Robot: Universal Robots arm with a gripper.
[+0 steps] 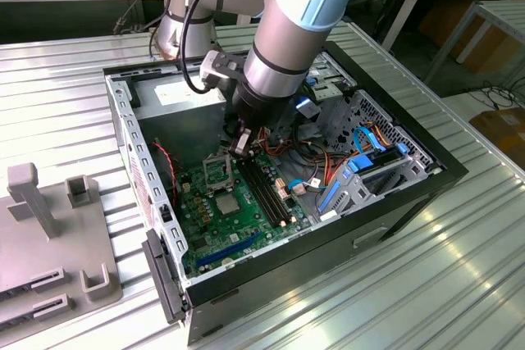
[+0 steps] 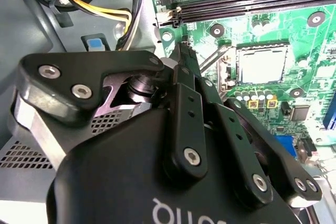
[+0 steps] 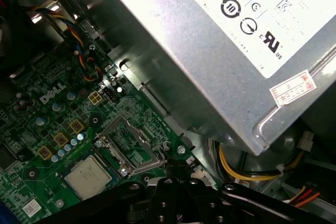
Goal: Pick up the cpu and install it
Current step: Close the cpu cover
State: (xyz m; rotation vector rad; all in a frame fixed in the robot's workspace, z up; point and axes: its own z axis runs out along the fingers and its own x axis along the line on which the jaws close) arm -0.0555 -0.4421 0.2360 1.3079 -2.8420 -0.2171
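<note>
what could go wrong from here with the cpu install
The small silvery-grey square cpu lies on the green motherboard with the hollow square metal frame open beside it, so a bump might shift it. The black gripper hangs low near the yellow and black cables, which might snag.

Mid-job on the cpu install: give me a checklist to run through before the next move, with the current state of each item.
1. Small silvery square cpu in sight, flat on the green motherboard: ok.
2. Hollow square metal frame off the cpu, lying beside it: ok.
3. Coloured cables off the cpu's top: ok.
4. Black gripper touching the cpu: not ok, apart from it.
5. Cpu fully seated in its socket: cannot tell.
</note>
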